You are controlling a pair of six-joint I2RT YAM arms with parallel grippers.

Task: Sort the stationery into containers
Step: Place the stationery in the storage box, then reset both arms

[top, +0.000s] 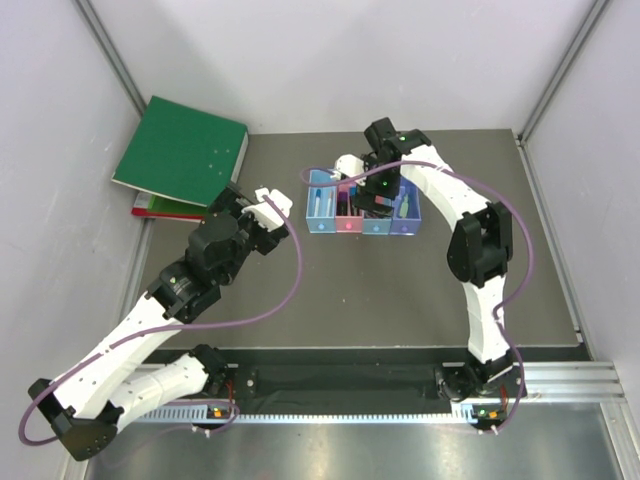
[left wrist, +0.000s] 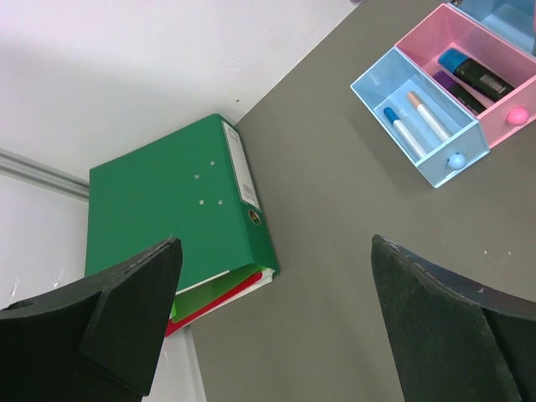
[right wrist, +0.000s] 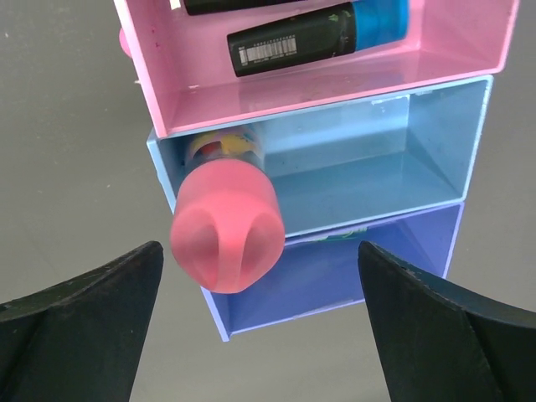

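Note:
The four joined bins stand mid-table: light blue [top: 320, 205], pink [top: 347, 212], light blue [top: 376, 224], purple [top: 405, 217]. My right gripper [top: 378, 192] hovers open just above them. In the right wrist view its jaws [right wrist: 260, 249] stand wide apart. A chunky pink-red tube [right wrist: 224, 234] leans free in the second light blue bin [right wrist: 377, 167], cap up. A black-blue marker [right wrist: 318, 38] lies in the pink bin [right wrist: 452, 59]. A green bit [right wrist: 335, 239] shows at the purple bin [right wrist: 352, 272]. My left gripper [top: 272, 200] is open and empty, left of the bins. A blue-capped pen [left wrist: 400, 130] and a pinkish stick [left wrist: 427, 117] lie in the first bin [left wrist: 368, 90].
A large green binder [top: 180, 150] lies at the back left corner, also in the left wrist view [left wrist: 167, 209]. White walls close the table on three sides. The left gripper [left wrist: 276, 243] hangs over bare grey tabletop [left wrist: 335, 276].

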